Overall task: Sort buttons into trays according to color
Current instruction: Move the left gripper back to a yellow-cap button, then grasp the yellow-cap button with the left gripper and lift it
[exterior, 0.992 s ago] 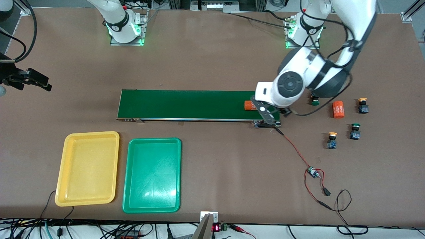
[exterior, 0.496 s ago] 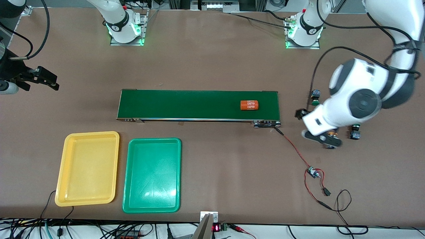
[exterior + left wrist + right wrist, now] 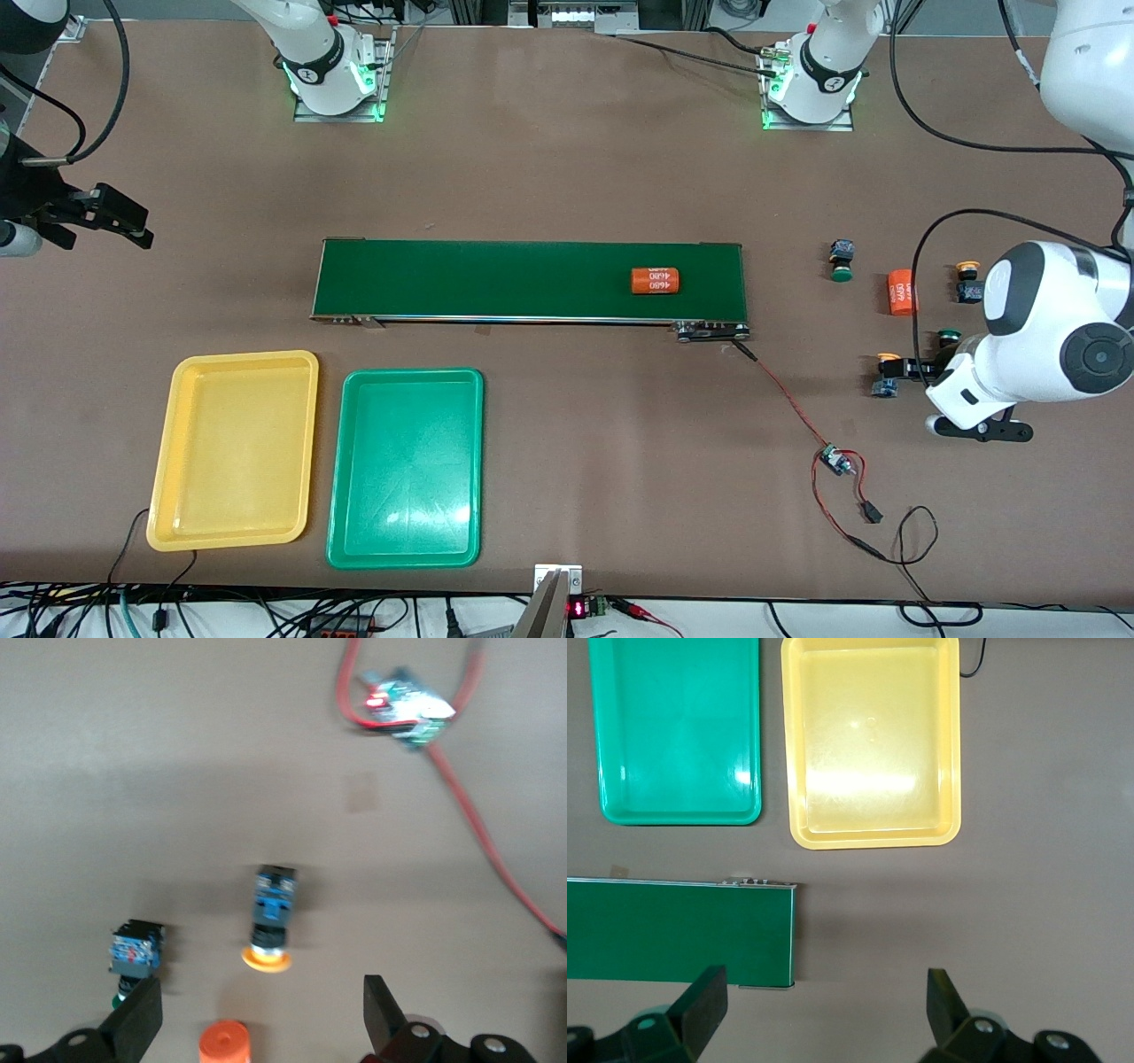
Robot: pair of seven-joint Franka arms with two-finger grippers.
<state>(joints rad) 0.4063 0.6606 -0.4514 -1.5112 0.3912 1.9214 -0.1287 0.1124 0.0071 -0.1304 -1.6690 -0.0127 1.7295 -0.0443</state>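
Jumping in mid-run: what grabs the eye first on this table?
The long green conveyor belt at mid-table, carrying one orange cylinder. Nearer the camera, toward the right arm's end, sit the empty yellow tray and green tray side by side. At the left arm's end, the open left gripper hangs over scattered buttons, closest to a yellow-capped button.

Trays (image 3: 233, 447) side by side, nearer the camera than conveyor (image 3: 496, 279).

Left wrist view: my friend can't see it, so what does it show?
The left gripper hangs open above a yellow-capped button lying on its side on the brown table. Beside it are a green-capped button, an orange cylinder, and a small circuit board on red wires.
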